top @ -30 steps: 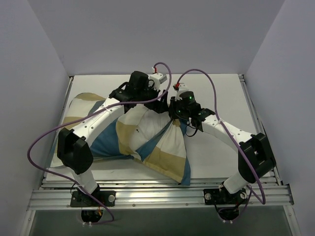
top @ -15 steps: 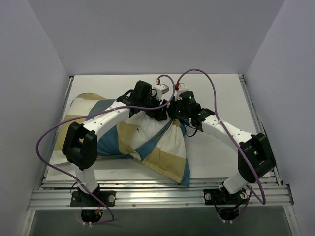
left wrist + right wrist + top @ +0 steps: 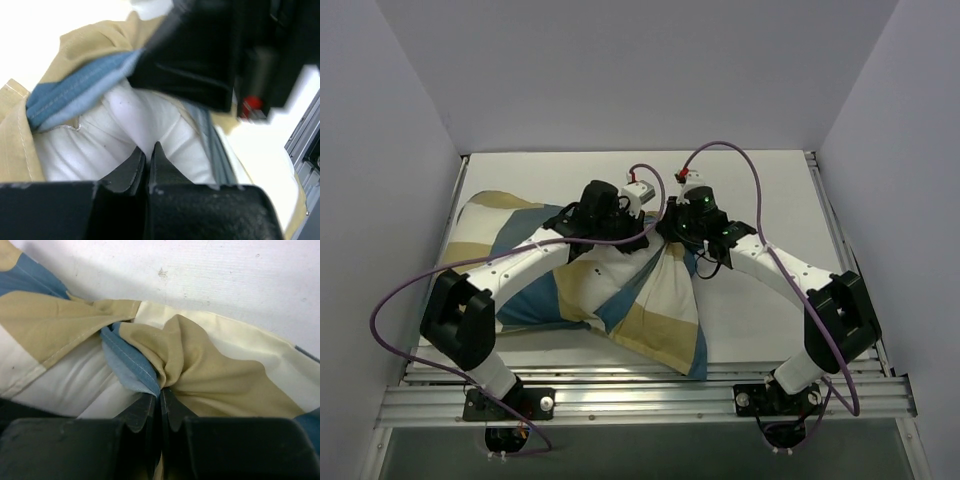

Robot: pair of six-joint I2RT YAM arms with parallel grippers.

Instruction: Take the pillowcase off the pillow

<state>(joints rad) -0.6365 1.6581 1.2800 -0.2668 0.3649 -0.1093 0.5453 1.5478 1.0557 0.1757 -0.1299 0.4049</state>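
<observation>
A big thin cloth pillowcase [image 3: 655,305] with blue, tan and cream-white blocks lies across the white tabletop [image 3: 770,190], mostly on its left side and middle. The plump white pillow [image 3: 150,112] is inside it, so from above you can hardly see any of it. The open end of the cover is bunched up near the middle of the tabletop. The left arm [image 3: 510,265] and the right arm [image 3: 770,260] meet there, very close together.

The right jaws are clenched on the pillowcase. In the right wrist view they pinch a fold of tan cloth just beside the blue stitched edge [image 3: 131,367]. That looks like the rim of the opening. Holding it there makes sense, because the cover can be pulled one way or kept in place.

The left jaws are squeezed tight too. In the left wrist view they nip a bump of soft white stuff that pokes out from under the blue edge. I think this is the pillow itself and not the cover. The cover's white block looks much the same, though, so I am not fully sure.

So each arm seems to hold a different thing, one the cover and one the cushion. That is the way to get them apart. The pillow is almost all inside, so most of the job is left. The next pull should be slow, since thin pinches can slip.
</observation>
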